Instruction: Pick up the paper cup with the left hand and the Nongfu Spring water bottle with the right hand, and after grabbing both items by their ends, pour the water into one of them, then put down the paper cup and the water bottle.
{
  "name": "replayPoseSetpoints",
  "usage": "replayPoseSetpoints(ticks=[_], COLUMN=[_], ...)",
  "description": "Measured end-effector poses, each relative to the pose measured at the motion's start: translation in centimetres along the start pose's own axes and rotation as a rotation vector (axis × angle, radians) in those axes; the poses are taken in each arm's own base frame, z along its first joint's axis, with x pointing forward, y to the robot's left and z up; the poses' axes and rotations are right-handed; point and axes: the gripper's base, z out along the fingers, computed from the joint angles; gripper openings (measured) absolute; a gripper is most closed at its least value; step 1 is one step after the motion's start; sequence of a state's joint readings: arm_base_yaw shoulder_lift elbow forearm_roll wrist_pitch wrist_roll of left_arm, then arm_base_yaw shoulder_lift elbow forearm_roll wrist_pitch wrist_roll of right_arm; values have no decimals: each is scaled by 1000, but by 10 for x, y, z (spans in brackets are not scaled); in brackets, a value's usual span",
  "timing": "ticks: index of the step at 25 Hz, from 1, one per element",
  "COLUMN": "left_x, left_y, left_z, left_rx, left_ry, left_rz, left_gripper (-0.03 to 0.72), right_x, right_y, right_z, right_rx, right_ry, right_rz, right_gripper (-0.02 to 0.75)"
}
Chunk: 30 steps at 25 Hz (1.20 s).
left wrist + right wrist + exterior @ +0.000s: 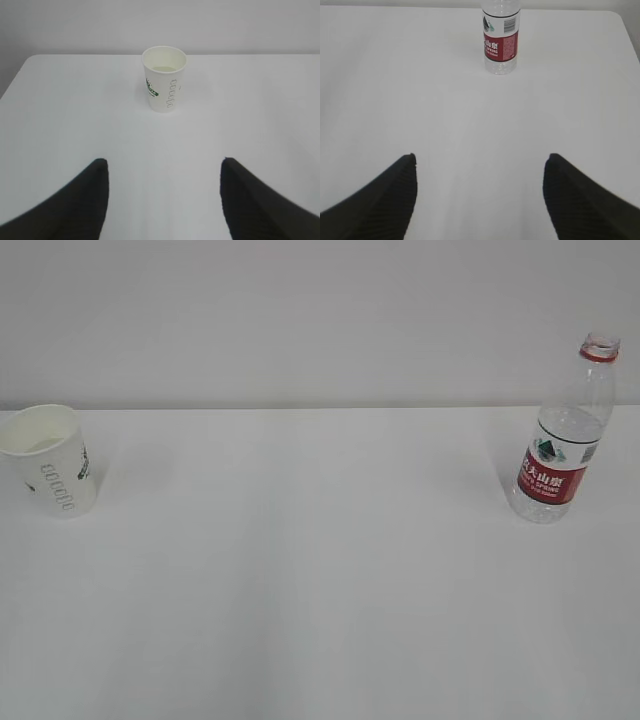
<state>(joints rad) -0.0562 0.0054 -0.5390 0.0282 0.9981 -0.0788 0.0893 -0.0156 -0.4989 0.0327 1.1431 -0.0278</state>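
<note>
The paper cup (pixel 54 460) stands upright at the far left of the white table (pixel 320 590); the left wrist view shows the paper cup (pixel 164 79) straight ahead, well beyond my fingertips. My left hand (pixel 163 162) is open with nothing between its black fingers (pixel 85 200). The Nongfu Spring water bottle (pixel 562 440) stands upright and uncapped at the far right, red label facing out. In the right wrist view the water bottle (pixel 500 40) is ahead, its top cut off. My right hand (pixel 480 159) is open and empty. Neither hand shows in the exterior view. Water level is unclear.
A plain pale wall (pixel 320 320) rises behind the table's back edge. The table's left corner (pixel 30 59) shows in the left wrist view and its right corner (pixel 619 17) in the right wrist view. Nothing else stands on the table.
</note>
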Motion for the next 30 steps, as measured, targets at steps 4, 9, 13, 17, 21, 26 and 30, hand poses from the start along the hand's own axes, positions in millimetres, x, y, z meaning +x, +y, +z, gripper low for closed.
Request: replayPoseSetpoints(ticks=[4,9,13,17,21,26,30], left_x=[0,0,0,0,0,0,0], left_y=[0,0,0,0,0,0,0], left_z=[0,0,0,0,0,0,0], left_rx=[0,0,0,0,0,0,0], left_ry=[0,0,0,-1,-1,-1,-1], left_rz=[0,0,0,0,0,0,0], left_gripper=[506,504,503,503,501,496,495], right_x=[0,0,0,0,0,0,0], right_y=[0,0,0,0,0,0,0], right_z=[1,1,1,1,1,1,1], right_rx=[0,0,0,0,0,-1,-1], right_ry=[2,2,2,2,2,2,2], right_rz=[0,1,1,1,1,2,2], right_gripper=[589,589,589,589,588,588,589])
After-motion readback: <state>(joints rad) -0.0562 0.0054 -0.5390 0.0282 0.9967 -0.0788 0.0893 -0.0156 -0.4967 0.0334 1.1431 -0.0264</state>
